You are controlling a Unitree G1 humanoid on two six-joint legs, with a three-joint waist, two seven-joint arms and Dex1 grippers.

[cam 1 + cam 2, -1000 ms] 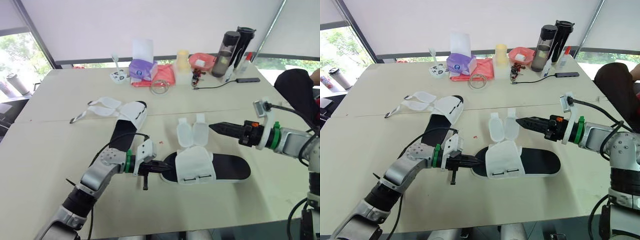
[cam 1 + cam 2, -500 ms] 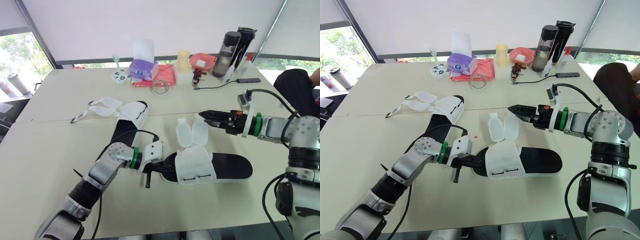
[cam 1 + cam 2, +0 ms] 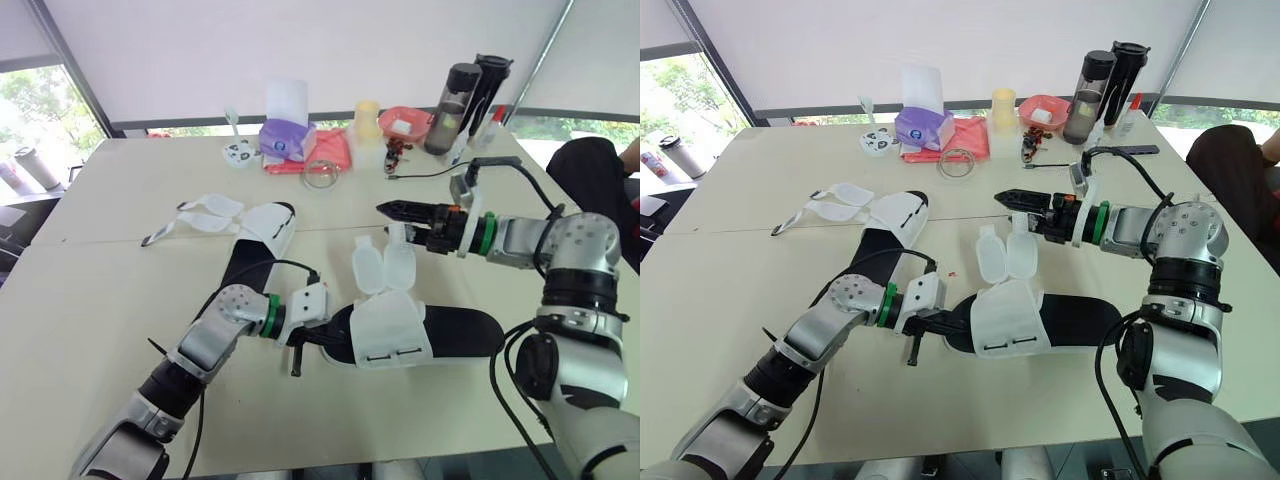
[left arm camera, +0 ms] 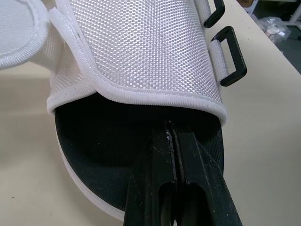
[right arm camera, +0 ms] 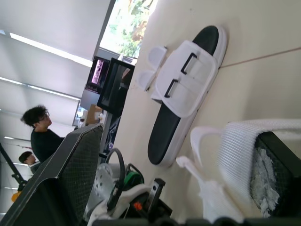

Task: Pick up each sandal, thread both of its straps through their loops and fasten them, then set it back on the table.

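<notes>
The near sandal (image 3: 455, 335), black sole with a white upper, lies on the table (image 3: 100, 300). Its two white straps (image 3: 385, 268) stand open and upright. My left gripper (image 3: 322, 336) is shut and empty over the toe edge of its sole (image 4: 108, 141). My right gripper (image 3: 384, 208) reaches in from the right, fingers apart, just above and behind the strap tips, with nothing in it; the straps (image 5: 235, 150) lie close under it in the right wrist view. The second sandal (image 3: 255, 245) lies farther left, its straps (image 3: 205, 215) spread open flat.
Along the table's far edge stand a purple tissue box (image 3: 285, 135), a red cloth (image 3: 330, 150), a pink bowl (image 3: 405, 122), two dark bottles (image 3: 460, 95) and a cable (image 3: 440, 170). A dark chair (image 3: 590, 180) is at the right. A person (image 5: 40, 136) stands beyond the table.
My right gripper has swung left, from beside the sandal to above its upright straps. My left gripper stays shut and empty over the sole, and the sandal has stayed in place.
</notes>
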